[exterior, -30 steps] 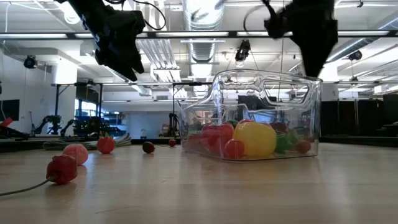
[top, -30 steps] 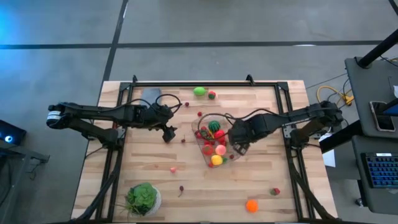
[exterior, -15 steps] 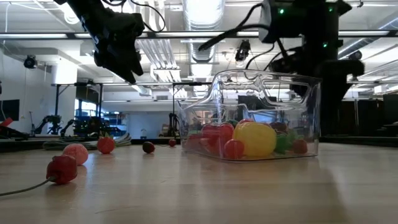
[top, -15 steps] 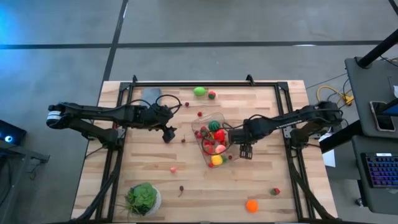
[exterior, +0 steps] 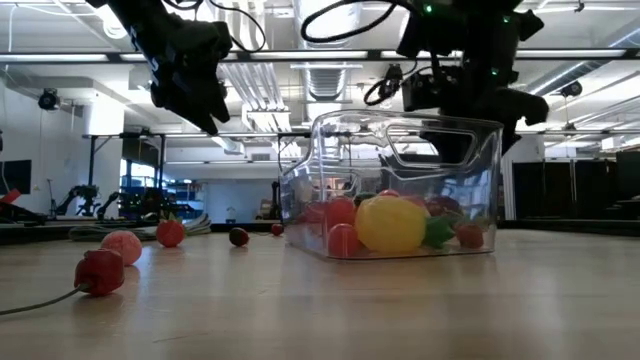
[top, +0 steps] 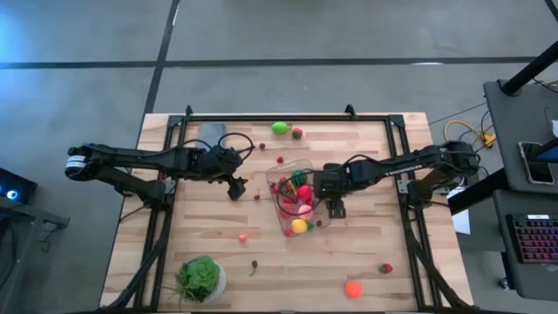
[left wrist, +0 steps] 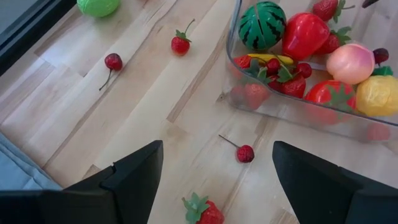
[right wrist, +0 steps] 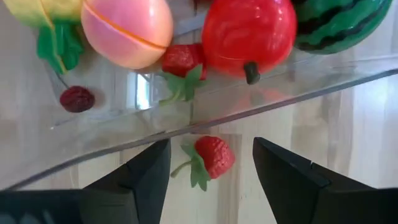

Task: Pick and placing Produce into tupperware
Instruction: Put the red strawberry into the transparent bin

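Changes since half a second earlier: the tupperware (top: 293, 197) had shifted a little toward the left side of the table, and the right gripper (top: 334, 208) had moved in against its right wall. The left gripper (top: 235, 187) had not moved.

Containers: clear tupperware, mid-table, held a striped melon (left wrist: 262, 25), a large red fruit (right wrist: 249, 32), a pink peach (right wrist: 127, 30), a yellow piece (exterior: 392, 222) and several strawberries. A white bowl (top: 201, 279) at the near left corner held a leafy green head.

Grippers: the left gripper hovered released, fingers (left wrist: 135, 172) spread, left of the tub. The right gripper's fingers (right wrist: 148, 167) stood parted at the tub wall, grasping nothing; a strawberry (right wrist: 212, 157) lay between them on the table.

Loose produce, near to far: orange fruit (top: 352, 289), red berries (exterior: 98, 271), green fruit (top: 280, 128).

Hard to make out: the fruit at the tub's bottom was masked by the pieces above it.
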`<state>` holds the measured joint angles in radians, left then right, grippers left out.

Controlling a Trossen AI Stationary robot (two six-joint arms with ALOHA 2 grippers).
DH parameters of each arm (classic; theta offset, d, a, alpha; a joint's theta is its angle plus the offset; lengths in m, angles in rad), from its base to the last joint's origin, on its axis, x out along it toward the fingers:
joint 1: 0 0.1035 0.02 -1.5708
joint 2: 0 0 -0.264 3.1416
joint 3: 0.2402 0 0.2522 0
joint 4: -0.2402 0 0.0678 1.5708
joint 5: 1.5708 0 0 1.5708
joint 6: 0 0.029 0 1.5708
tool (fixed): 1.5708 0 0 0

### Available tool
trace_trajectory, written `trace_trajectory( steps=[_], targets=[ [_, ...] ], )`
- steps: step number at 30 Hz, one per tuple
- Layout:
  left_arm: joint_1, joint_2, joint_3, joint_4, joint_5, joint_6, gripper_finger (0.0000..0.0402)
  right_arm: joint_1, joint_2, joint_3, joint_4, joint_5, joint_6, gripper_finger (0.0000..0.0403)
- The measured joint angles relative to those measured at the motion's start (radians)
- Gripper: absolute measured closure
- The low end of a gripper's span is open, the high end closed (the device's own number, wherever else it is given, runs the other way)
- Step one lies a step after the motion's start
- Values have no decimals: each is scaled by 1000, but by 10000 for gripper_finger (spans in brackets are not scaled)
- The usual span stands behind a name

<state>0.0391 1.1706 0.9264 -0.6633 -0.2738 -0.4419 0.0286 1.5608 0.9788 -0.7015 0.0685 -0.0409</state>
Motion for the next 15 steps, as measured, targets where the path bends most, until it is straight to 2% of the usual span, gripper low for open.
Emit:
trace_trajectory(
  steps=[7,15],
  targets=[
    [0,0,-1,-1,-1,0,114,-46,5,-90,-62,-38,9,183],
    [0,0,-1,0,-23,1,114,-60,5,-98,-1,-51,-23,183]
  ],
)
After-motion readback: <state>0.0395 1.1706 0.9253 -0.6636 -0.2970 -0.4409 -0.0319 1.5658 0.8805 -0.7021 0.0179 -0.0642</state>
